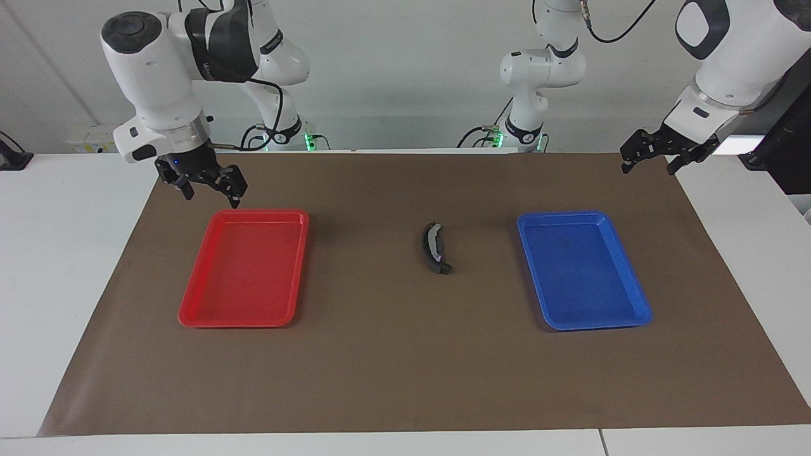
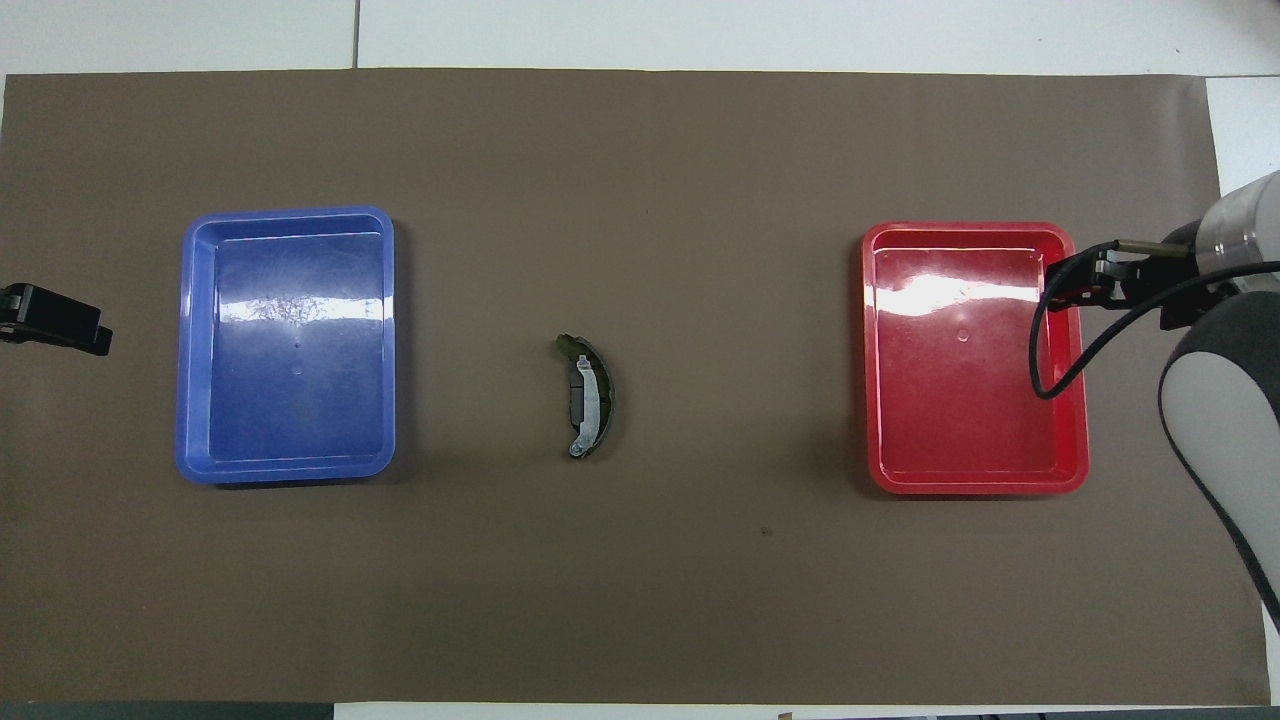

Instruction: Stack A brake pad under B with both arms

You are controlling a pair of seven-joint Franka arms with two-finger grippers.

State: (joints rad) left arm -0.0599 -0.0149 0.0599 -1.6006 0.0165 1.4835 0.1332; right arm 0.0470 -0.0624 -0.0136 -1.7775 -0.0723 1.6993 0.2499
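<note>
Two pads sit stacked mid-mat between the trays in the facing view: B (image 1: pixel 431 244) on top, A brake pad (image 1: pixel 441 267) showing under its end farther from me. My right gripper (image 1: pixel 204 180) hangs spread and empty over the mat by the red tray (image 1: pixel 190 313); my left gripper (image 1: pixel 652 151) waits, spread, at its end.

Overhead: B (image 2: pixel 593 400) lies across the darker pad, blue tray (image 2: pixel 186 340) bare. Stack looks done; next move is parking.
</note>
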